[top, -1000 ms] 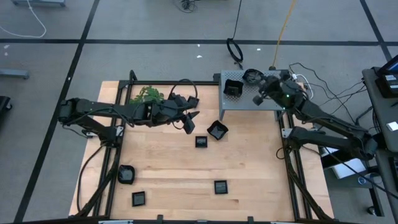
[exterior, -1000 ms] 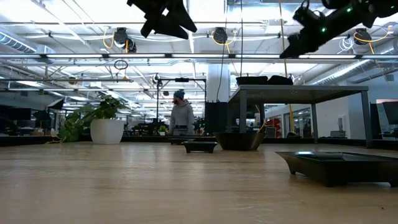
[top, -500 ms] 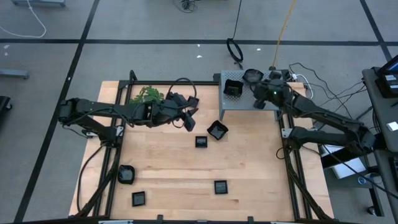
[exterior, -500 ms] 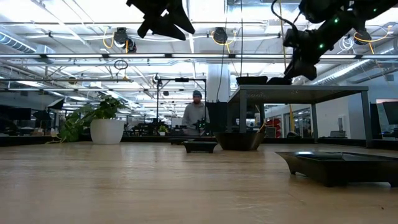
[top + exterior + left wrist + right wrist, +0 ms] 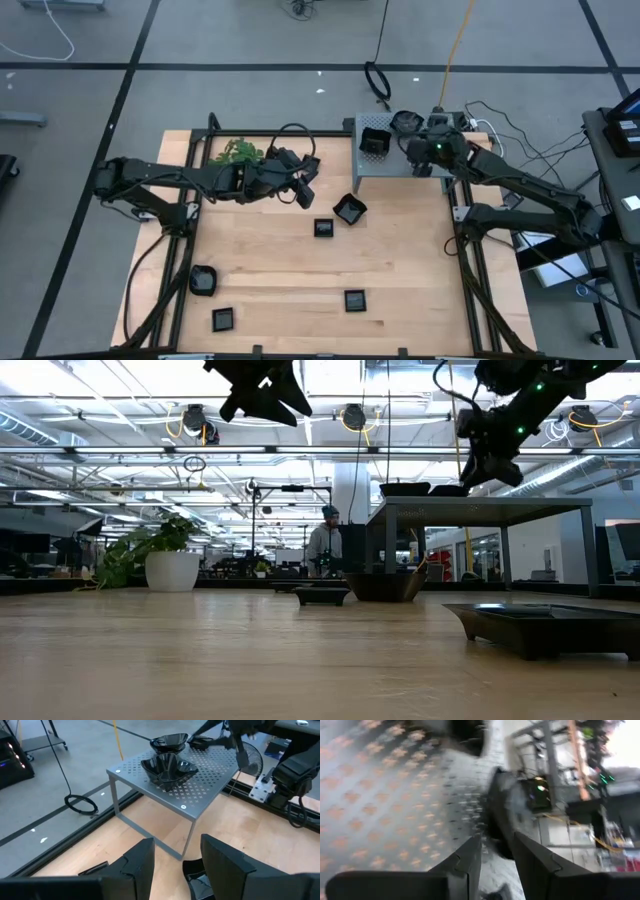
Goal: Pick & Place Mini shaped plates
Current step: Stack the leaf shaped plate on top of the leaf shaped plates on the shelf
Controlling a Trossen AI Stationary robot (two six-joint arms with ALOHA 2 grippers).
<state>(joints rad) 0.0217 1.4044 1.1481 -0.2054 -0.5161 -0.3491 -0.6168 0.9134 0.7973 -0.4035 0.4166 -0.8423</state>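
The right gripper (image 5: 420, 158) hangs empty, fingers parted, above the perforated stand (image 5: 400, 165) at far right where three plates (image 5: 375, 141) sit delivered, while the left gripper (image 5: 305, 192), spread and empty, hovers near the table's plates (image 5: 349, 210), likely choosing one.

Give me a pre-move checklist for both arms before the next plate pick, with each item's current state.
1. Left gripper empty and open: ok, nothing between its fingers.
2. Left gripper clear of the table: ok, raised above it.
3. Plate near the stand reachable and unobstructed: ok, it lies free on the table.
4. Right gripper empty: ok, open over the perforated stand.
5. Plates already on the stand settled: ok, three sit there.
6. Arms apart: ok, the right one is over the stand.
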